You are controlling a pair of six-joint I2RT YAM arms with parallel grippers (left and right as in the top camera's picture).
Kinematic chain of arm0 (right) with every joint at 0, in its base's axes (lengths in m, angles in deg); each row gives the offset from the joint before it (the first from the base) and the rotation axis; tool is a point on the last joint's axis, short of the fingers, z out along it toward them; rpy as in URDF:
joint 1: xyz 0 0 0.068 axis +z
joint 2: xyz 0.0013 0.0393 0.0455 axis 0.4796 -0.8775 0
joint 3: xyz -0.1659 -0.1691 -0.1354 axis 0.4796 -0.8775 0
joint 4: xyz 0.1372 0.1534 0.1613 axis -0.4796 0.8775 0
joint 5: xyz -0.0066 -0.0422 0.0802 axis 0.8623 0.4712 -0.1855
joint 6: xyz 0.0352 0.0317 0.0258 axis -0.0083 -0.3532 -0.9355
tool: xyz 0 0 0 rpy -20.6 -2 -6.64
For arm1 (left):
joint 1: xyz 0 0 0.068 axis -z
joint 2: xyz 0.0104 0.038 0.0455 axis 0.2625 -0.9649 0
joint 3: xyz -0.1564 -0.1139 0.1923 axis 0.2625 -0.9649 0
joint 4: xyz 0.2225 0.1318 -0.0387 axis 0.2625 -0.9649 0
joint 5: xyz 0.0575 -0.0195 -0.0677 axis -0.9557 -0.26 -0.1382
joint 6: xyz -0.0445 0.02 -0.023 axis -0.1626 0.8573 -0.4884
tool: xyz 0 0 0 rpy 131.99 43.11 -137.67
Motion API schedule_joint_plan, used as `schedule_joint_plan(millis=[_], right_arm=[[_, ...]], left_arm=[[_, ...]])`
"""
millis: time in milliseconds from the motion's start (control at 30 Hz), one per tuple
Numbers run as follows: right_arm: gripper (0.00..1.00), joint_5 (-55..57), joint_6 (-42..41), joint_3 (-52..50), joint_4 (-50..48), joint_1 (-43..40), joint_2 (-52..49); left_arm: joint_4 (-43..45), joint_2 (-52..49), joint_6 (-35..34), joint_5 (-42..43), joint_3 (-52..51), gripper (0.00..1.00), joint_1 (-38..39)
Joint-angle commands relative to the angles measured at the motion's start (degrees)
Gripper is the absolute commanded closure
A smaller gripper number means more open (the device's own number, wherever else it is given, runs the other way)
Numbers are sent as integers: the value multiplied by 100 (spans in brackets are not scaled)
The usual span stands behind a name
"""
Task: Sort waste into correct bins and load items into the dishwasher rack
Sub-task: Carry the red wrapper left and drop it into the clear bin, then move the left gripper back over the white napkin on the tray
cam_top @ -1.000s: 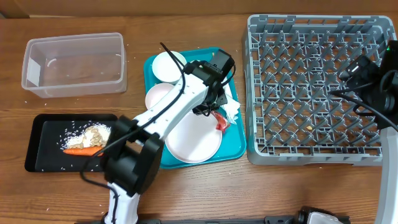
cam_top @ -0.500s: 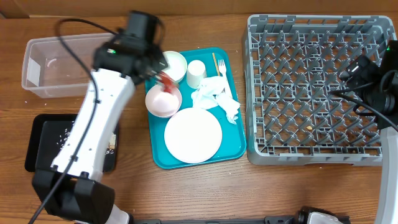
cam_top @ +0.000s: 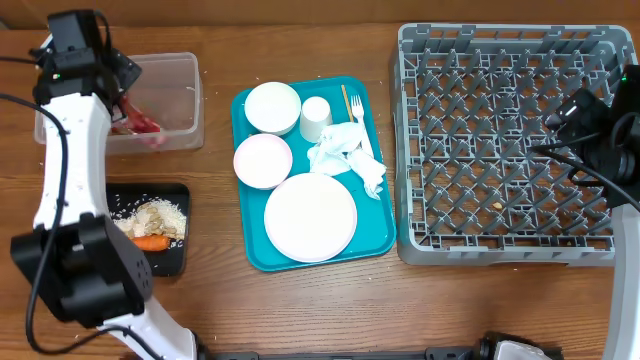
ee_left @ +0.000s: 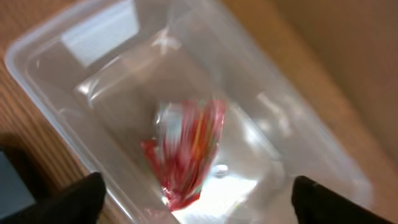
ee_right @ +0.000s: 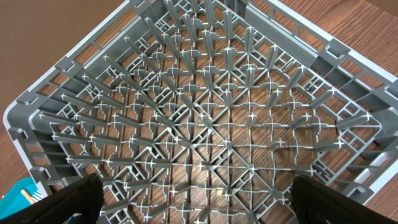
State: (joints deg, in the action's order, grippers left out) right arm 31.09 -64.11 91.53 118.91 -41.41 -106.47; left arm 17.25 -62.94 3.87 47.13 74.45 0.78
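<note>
Sorting waste, wrapper-drop step. Dishwasher rack [cam_top: 505, 140] has no dishes yet; right gripper [ee_right: 199, 202] hovers over it, jaws wide, holding nothing. Teal tray [cam_top: 378, 235] carries plate [cam_top: 310, 218] and napkins [cam_top: 350, 155]. The napkins look crumpled. Clear tub [cam_top: 190, 90] sits under left gripper [ee_left: 199, 199], jaws spread, released. Red wrapper [ee_left: 186, 152] lies loose inside the tub, touching neither finger.

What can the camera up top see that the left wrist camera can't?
Only the overhead view shows the flat teal tray with the round white plate, the big grey pegged rack, and the shallow black tray holding the orange carrot. Only the left wrist view shows the left gripper up close, its dark fingers wide apart. Both show the clear plastic tub with the red snack wrapper in it.
</note>
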Motion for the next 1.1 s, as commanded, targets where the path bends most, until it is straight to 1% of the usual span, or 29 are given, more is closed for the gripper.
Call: schedule_joint_plan(millis=[0, 67, 133, 167, 267, 333, 400, 467, 567, 600, 700, 733, 867, 967, 1033, 1067], right_arm=[[0, -11, -9, 31, -33, -13, -2], [0, -11, -9, 31, -33, -13, -2], [0, -11, -9, 31, -33, -13, -2], [0, -11, -9, 31, -33, -13, -2], [0, -11, -9, 31, -33, -13, -2], [0, -11, -9, 31, -33, -13, -2], [0, -11, -9, 31, -33, -13, -2], [0, -9, -9, 31, -33, -13, -2], [0, -11, -9, 31, -33, -13, -2], [0, -9, -9, 31, -35, -13, -2], [0, -11, -9, 31, -33, -13, -2], [0, -11, -9, 31, -33, -13, -2], [0, -9, -9, 31, -33, -13, -2], [0, -9, -9, 31, -33, -13, -2], [0, -11, -9, 31, -33, -13, -2], [0, -11, -9, 31, -33, -13, -2]], left_arm=[[-175, -428, 289, 348, 63, 0, -195], [-267, -411, 498, 542, 63, 0, -205], [-315, -319, 748, 964, 63, 0, -203], [-343, -175, 1008, 1663, 63, 0, -199], [-293, 103, 1665, 3003, 63, 0, -195], [-262, 273, 2050, 3665, 63, 0, -188], [-332, 470, 2293, 4203, 63, 0, -142], [-505, 651, 2358, 4487, 63, 0, -33], [-916, 866, 2358, 4581, 63, 4, 295], [-1209, 925, 2387, 4579, 63, 4, 636], [-1565, 907, 2603, 4533, 52, 1, 1307], [-1657, 894, 2636, 4404, 48, 0, 1565], [-1797, 796, 2516, 3307, 48, 0, 2702], [-1729, 608, 2334, 2245, 48, 0, 3515], [-1683, 420, 2312, 1692, 48, 0, 3945], [-1652, 313, 2312, 1543, 48, 0, 4111]])
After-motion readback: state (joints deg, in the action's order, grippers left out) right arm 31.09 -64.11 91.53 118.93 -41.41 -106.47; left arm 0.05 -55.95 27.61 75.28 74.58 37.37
